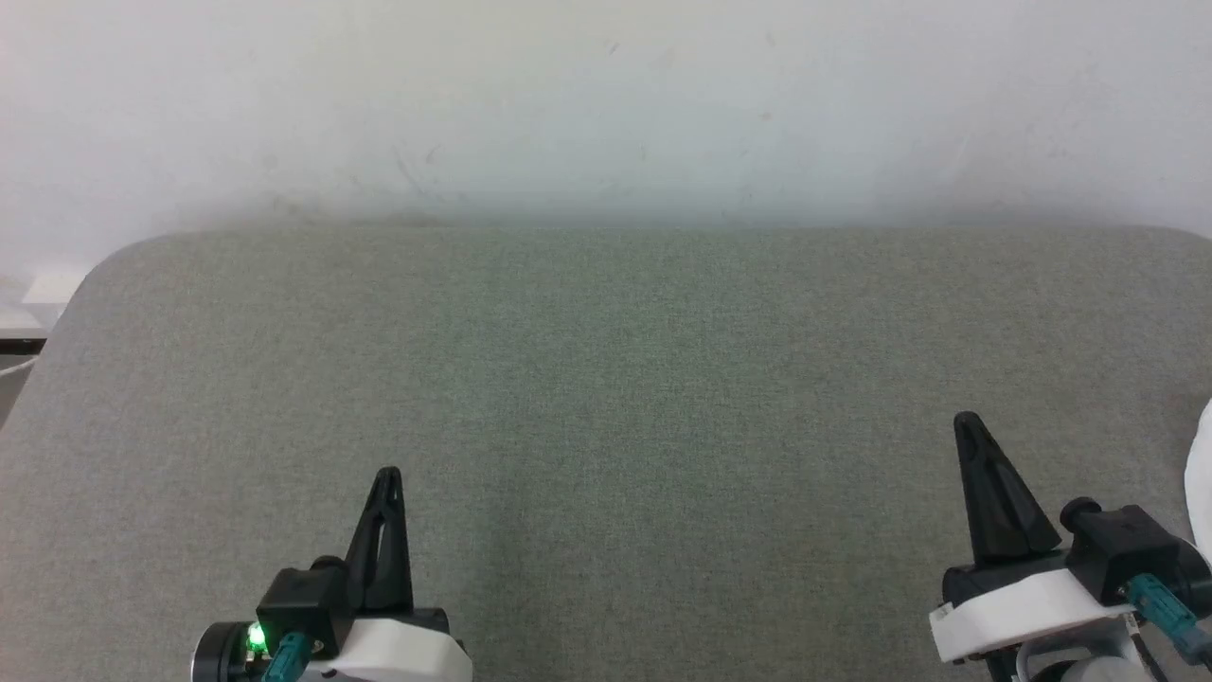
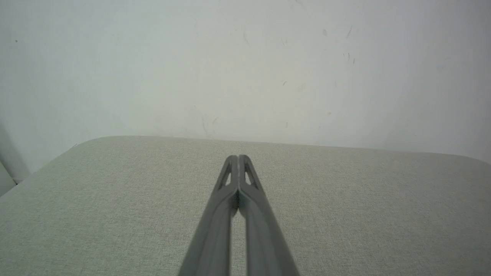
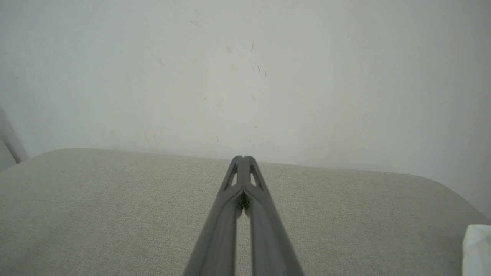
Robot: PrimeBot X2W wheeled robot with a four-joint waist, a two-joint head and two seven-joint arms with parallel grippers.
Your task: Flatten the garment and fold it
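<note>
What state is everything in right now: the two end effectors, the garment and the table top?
left end effector: shut, fingers pressed together, holding nothing.
right end effector: shut, fingers pressed together, holding nothing.
garment: a white edge lies at the table's right side, not gripped; flat or crumpled cannot be told.
table: grey fabric cover, smooth.

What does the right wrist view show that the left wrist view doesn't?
Right wrist: a white corner of the garment at its lower right edge, plus the right end effector, shut and empty. Left wrist: the left end effector, shut and empty. Both: grey fabric surface and scuffed white wall.
</note>
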